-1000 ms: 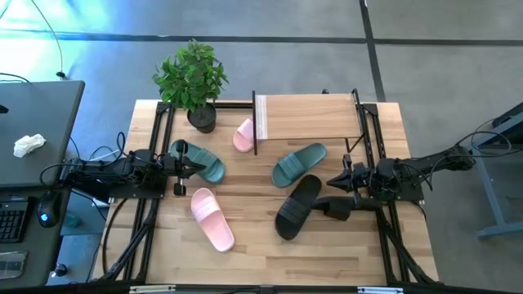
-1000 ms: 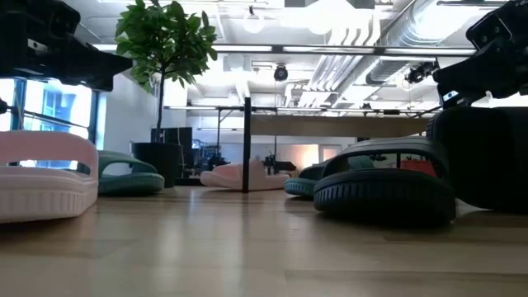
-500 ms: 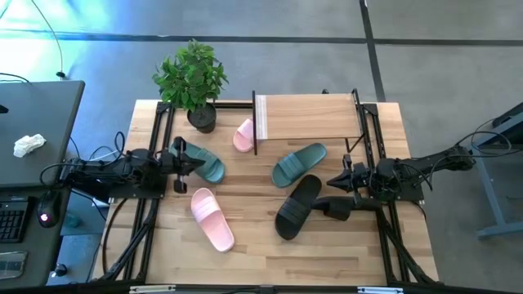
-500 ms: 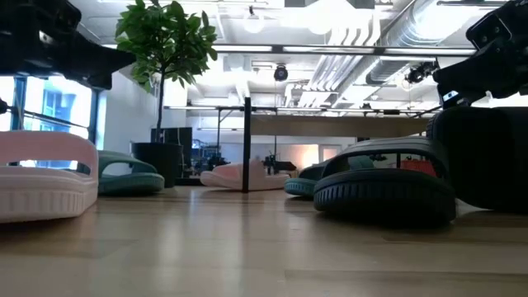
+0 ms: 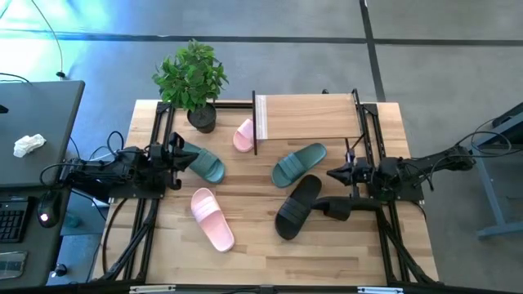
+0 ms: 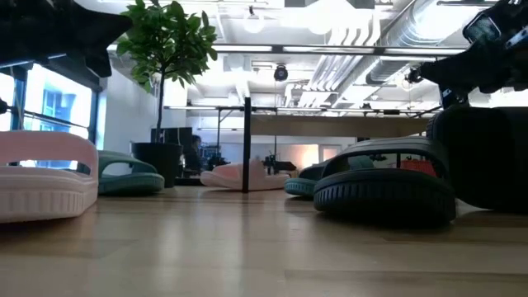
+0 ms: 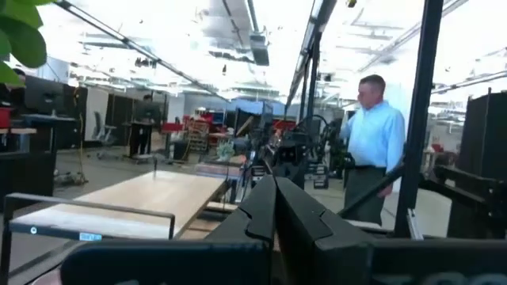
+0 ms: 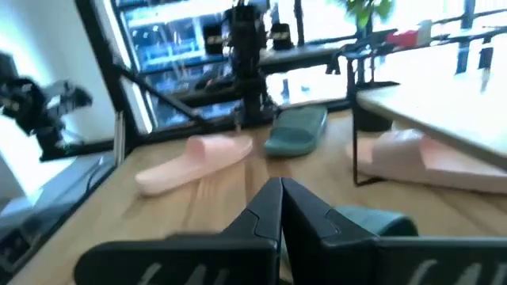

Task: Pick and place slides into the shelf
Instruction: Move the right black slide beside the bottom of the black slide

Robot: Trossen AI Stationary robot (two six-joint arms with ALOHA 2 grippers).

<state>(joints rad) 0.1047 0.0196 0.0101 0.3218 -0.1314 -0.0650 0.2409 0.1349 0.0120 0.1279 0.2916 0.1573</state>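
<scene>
Both tools are clenched, empty: left tool (image 5: 175, 155) by a teal slide (image 5: 201, 162), right tool (image 5: 335, 173) near the shelf (image 5: 309, 117). A pink slide (image 5: 243, 135) lies partly hidden under the shelf's edge.

The shelf (image 5: 309, 116) stands empty-topped. One pink slide (image 5: 243, 135) lies at its left leg, another (image 5: 212, 218) well apart. Teal slides (image 5: 203, 162) (image 5: 297, 164) and black slides (image 5: 297, 206) (image 5: 337, 208) lie before it.
</scene>
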